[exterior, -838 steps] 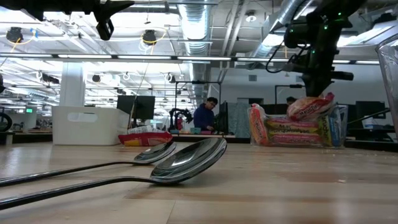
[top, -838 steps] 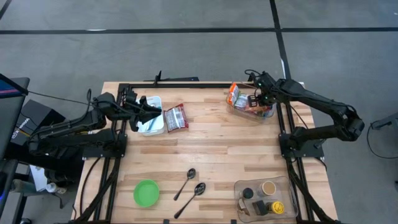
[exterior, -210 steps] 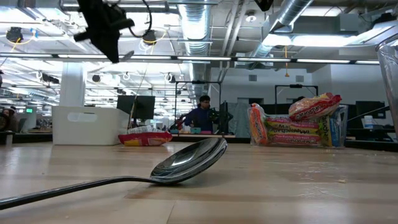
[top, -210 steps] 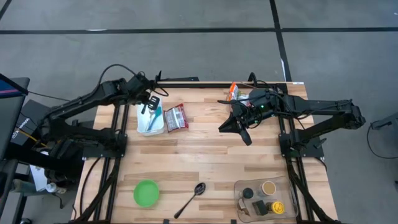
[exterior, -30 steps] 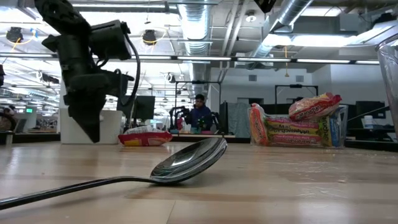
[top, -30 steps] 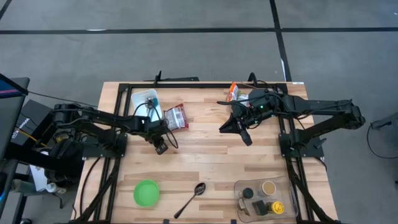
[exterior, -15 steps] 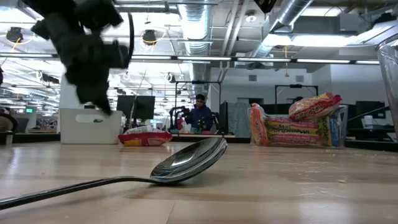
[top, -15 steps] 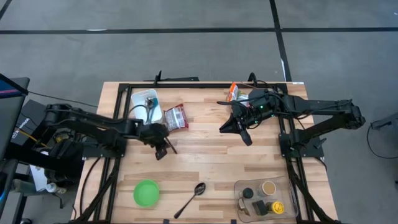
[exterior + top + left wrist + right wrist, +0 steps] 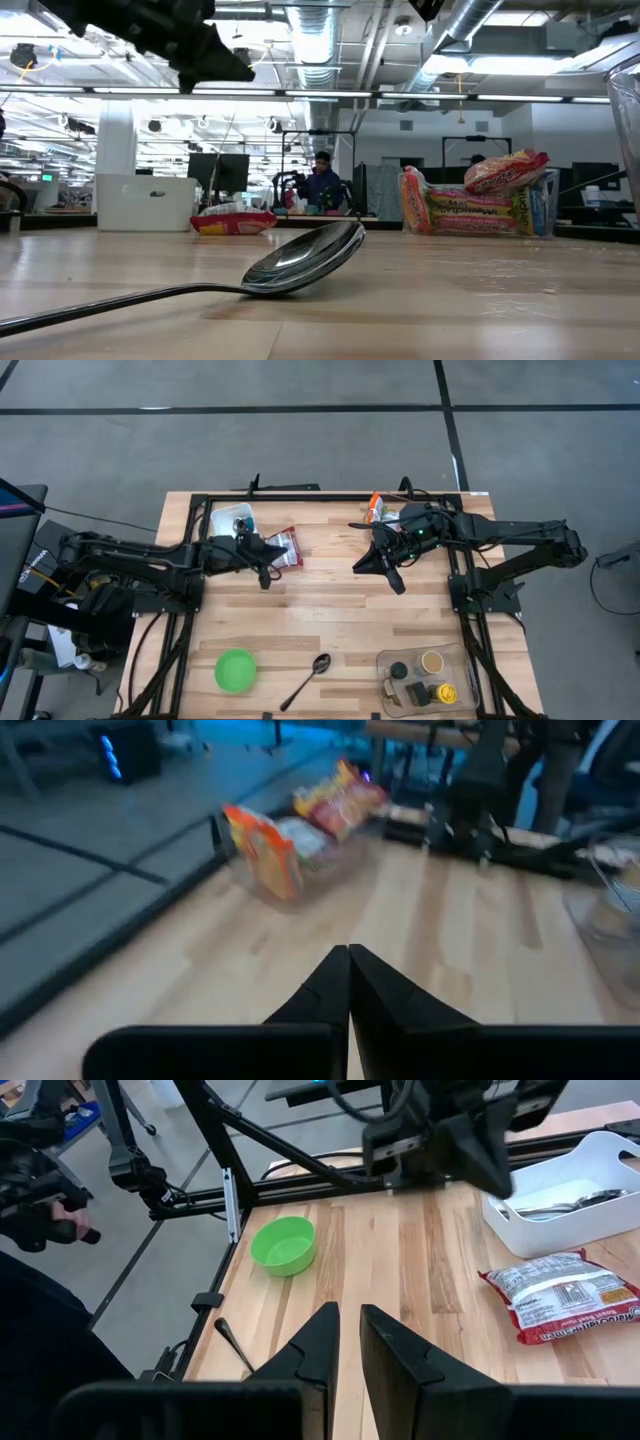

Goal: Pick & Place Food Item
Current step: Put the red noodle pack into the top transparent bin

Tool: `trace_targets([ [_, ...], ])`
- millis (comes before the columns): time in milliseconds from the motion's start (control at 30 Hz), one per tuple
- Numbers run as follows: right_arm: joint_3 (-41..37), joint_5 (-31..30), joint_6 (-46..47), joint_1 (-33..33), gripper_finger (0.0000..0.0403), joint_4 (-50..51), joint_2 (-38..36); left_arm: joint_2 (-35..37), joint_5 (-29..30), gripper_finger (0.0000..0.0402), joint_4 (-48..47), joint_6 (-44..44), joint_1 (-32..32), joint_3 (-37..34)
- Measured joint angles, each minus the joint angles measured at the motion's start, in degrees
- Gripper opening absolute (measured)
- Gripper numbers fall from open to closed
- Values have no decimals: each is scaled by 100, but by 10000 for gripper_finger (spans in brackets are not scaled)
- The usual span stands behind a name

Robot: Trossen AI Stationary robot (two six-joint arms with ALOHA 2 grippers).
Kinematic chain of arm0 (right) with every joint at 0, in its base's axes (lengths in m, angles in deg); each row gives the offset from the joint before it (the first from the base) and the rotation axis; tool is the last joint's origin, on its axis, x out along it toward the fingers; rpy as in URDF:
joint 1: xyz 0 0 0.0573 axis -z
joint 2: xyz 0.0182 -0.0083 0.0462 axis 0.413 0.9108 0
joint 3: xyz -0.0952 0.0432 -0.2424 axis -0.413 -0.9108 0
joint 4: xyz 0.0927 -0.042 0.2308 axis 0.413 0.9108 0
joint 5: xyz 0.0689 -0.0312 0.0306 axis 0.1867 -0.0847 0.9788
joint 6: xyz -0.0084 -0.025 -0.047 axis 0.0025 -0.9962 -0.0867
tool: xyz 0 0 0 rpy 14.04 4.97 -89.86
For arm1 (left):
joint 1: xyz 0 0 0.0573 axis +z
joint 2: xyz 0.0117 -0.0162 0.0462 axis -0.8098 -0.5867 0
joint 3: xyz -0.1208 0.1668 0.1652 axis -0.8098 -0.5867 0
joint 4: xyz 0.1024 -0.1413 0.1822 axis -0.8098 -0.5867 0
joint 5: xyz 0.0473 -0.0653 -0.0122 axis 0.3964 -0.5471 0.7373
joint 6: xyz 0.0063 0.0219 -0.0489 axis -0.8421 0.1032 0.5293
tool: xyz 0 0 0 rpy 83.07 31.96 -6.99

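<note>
Noodle packet [image 9: 283,547] on the worktop [image 9: 330,610]: light, crinkly, brittle inside, likely slippery; best pinched at a sealed edge. Left pincer [image 9: 264,577] pressed together, empty, well above it; right pincer [image 9: 398,586] nearly closed, empty, well apart.

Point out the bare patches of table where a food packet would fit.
Bare wood runs across the table between the noodle packet and the spoon. The far right corner by the snack bin and the near right tray are crowded.
</note>
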Motion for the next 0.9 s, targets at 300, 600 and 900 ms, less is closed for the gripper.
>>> trace_targets([
  [300,0,0,2,-2,40,-2,1,-582,-3,0,-192,-161,290,207],
  [600,0,0,0,2,40,22,2,-2136,30,0,-1973,-150,290,1642],
  [900,0,0,3,2,40,146,1,-3176,52,0,-3407,23,290,2397],
])
